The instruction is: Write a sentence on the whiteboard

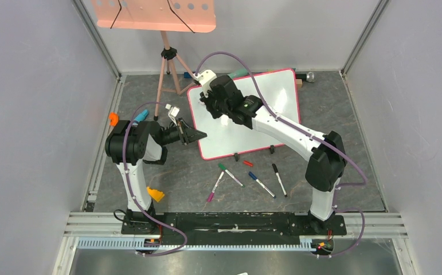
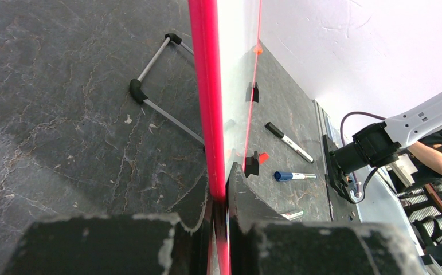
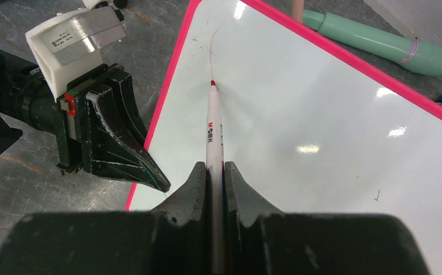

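The right gripper (image 3: 215,169) is shut tight on a red marker (image 3: 214,123). The marker sticks straight out past the fingers. Its red tip looks to be touching the whiteboard (image 3: 321,132), close to the far left corner. The left gripper (image 2: 221,197) is pinched on the pink-red rim of the board's left edge, so it holds the board in place.

The whiteboard sits in the middle of the table, toward the far side, and it is turned a bit crooked. Its black clip feet (image 1: 237,155) are on the near edge. I see no red words on it. A thin pale line runs from the tip toward the far corner, but I cannot tell if it is ink or just shine.

So I think the writing is only just starting, and the sentence is not there yet. For the next move, the tip should press softly and slide right to make the first letter. The letter should be small, so all the words fit. The left gripper should hold firm so the board does not slip.

A green marker (image 1: 230,175), a blue marker (image 1: 261,184), a black marker (image 1: 279,180) and a pink marker (image 1: 214,188) lie loose on the near side of the board.
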Robot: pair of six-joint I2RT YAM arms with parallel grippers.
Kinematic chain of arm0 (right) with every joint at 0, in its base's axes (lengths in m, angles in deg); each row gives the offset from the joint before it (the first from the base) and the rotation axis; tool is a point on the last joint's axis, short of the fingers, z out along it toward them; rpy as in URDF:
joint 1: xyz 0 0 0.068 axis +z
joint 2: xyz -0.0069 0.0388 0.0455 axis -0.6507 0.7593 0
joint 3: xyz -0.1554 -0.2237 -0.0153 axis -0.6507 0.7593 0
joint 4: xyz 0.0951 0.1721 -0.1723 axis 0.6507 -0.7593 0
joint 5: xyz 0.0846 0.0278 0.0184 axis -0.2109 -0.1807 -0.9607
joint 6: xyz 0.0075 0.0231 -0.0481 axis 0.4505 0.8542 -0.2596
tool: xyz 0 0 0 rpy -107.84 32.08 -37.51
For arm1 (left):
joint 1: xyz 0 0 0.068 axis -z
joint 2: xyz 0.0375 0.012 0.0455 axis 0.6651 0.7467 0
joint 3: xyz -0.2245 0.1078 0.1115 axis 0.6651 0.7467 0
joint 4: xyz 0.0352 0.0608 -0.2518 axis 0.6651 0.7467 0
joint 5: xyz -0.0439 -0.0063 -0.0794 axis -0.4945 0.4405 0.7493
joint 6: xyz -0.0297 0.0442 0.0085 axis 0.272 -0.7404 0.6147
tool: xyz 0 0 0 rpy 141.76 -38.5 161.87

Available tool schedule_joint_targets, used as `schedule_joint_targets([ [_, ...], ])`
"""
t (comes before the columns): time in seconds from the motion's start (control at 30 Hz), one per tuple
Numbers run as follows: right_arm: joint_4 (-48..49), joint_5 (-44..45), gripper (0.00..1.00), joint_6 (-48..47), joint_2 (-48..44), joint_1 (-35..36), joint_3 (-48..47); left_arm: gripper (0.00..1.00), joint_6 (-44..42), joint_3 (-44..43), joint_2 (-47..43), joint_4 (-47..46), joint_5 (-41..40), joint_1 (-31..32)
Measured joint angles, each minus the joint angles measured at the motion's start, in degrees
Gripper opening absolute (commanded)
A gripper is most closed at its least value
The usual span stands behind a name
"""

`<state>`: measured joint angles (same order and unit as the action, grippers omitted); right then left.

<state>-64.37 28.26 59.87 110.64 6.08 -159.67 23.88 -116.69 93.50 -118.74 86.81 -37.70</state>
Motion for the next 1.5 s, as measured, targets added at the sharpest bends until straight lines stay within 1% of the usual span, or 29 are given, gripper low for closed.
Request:
schedule_joint_targets([
  [0.1, -0.22, 0.00, 0.00, 0.00, 0.02, 0.00, -0.17, 0.10, 0.00, 0.02, 0.00, -0.02, 0.00, 0.00],
  [0.27, -1.81, 0.79, 0.00, 0.00, 1.33, 0.00, -3.21, 0.10, 0.00, 0.02, 0.00, -0.02, 0.00, 0.00],
  [0.73, -2.03, 5.38, 0.00, 0.00, 3.56, 0.04, -8.09, 0.10, 0.00, 0.07, 0.00, 0.00, -0.15, 0.00],
  [1.03, -1.55, 5.38, 0.00, 0.00, 3.43, 0.04, -7.41, 0.10, 0.00, 0.09, 0.00, 0.02, -0.20, 0.00],
  [1.5, -1.88, 5.11, 0.00, 0.09, -0.44, 0.26, -0.57, 0.10, 0.00, 0.17, 0.00, 0.02, -0.33, 0.00],
])
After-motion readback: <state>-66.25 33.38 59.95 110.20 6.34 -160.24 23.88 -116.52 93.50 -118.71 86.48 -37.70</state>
